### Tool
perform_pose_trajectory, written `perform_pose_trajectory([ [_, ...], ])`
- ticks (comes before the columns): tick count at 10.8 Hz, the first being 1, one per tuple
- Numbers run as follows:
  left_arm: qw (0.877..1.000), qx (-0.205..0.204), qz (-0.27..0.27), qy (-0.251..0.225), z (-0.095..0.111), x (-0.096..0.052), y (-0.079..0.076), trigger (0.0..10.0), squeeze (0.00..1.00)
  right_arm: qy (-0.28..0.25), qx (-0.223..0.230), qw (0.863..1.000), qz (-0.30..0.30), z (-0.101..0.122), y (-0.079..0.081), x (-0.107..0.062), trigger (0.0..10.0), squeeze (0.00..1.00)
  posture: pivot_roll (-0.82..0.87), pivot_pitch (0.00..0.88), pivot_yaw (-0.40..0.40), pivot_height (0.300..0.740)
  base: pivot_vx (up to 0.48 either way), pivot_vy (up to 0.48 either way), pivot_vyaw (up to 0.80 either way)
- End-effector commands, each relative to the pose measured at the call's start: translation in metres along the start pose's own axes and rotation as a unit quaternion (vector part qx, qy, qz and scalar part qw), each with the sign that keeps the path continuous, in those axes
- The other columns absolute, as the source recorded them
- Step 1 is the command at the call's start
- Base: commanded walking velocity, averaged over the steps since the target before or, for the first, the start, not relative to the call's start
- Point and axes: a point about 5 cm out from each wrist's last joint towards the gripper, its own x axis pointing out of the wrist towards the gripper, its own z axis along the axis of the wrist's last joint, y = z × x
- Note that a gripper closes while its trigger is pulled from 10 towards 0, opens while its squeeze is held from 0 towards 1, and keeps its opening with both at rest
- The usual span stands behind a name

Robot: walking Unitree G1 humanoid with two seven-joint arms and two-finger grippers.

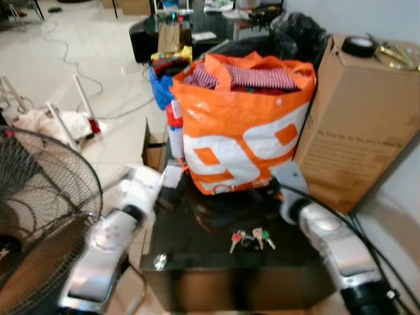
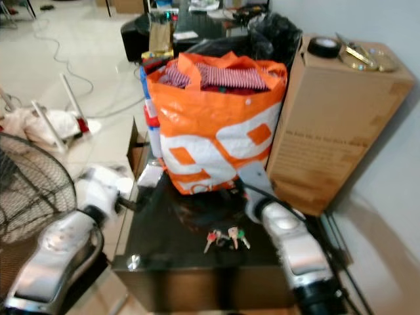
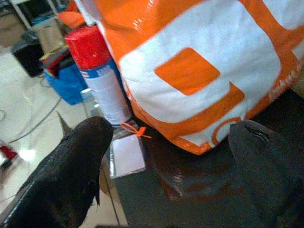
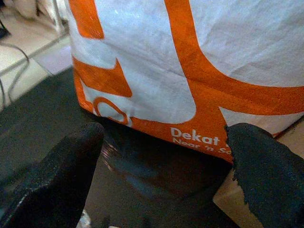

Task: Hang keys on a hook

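Both silver arms are held forward and low over a glossy black table, one at each side. The left arm is reached along the table's left edge, and its left gripper is pointed at the lower left corner of the bag, the two black fingers set wide apart. The right arm is angled in from the table's right side; the right gripper is aimed at the bag's base, its fingers likewise spread with nothing between them.

The back of the table is taken up by a large orange-and-white shopping bag stuffed with striped cloth. A tall cardboard box stands just beside it on the right, and a fan's wire guard is seen on the left. Bare tabletop is left only in front of the bag. There the keys are laid, between the two arms and near the front edge. A red-capped spray can stands beside the bag's left corner.
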Motion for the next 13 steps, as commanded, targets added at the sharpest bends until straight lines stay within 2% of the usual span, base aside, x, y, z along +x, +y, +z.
perform_pose_trajectory([
  [1, 1.000, 0.006, -0.009, 0.019, -0.005, -0.002, 0.004, 10.0, 0.07, 0.003, -0.007, 1.000, 0.016, 0.005, 0.007, 0.005, 10.0, 0.00, -0.03, 0.000, 0.001, 0.740, 0.000, 0.000, 0.00],
  [3, 0.992, 0.032, -0.110, 0.058, -0.015, 0.000, -0.007, 10.0, 0.08, 0.044, -0.004, 0.996, 0.081, 0.003, 0.022, 0.018, 10.0, 0.00, -0.06, 0.000, 0.001, 0.740, 0.000, 0.000, 0.00],
  [5, 0.977, 0.061, -0.188, 0.086, -0.024, 0.004, -0.018, 10.0, 0.09, 0.088, 0.015, 0.991, 0.098, -0.009, 0.025, 0.032, 10.0, 0.00, -0.07, 0.000, -0.011, 0.740, 0.000, 0.000, 0.00],
  [7, 0.967, 0.067, -0.226, 0.101, -0.031, 0.003, -0.028, 10.0, 0.09, 0.150, 0.057, 0.983, 0.086, -0.035, 0.025, 0.041, 10.0, 0.00, -0.08, 0.000, -0.015, 0.740, 0.000, 0.000, 0.00],
  [9, 0.962, 0.062, -0.245, 0.102, -0.032, -0.001, -0.035, 10.0, 0.09, 0.156, 0.087, 0.980, 0.087, -0.043, 0.024, 0.040, 10.0, 0.00, -0.10, 0.000, -0.014, 0.740, 0.000, 0.000, 0.00],
  [10, 0.959, 0.060, -0.257, 0.102, -0.033, -0.003, -0.038, 10.0, 0.09, 0.165, 0.092, 0.979, 0.079, -0.048, 0.021, 0.040, 10.0, 0.46, -0.11, 0.000, -0.009, 0.740, 0.000, 0.000, 0.00],
  [11, 0.957, 0.058, -0.267, 0.101, -0.032, -0.004, -0.041, 10.0, 0.09, 0.172, 0.098, 0.978, 0.065, -0.051, 0.018, 0.040, 10.0, 1.00, -0.11, 0.000, -0.004, 0.740, 0.000, 0.000, 0.00],
  [13, 0.955, 0.051, -0.276, 0.097, -0.029, -0.003, -0.044, 10.0, 0.09, 0.159, 0.128, 0.977, 0.065, -0.048, 0.011, 0.038, 10.0, 1.00, -0.13, 0.000, 0.000, 0.740, 0.000, 0.000, 0.00],
])
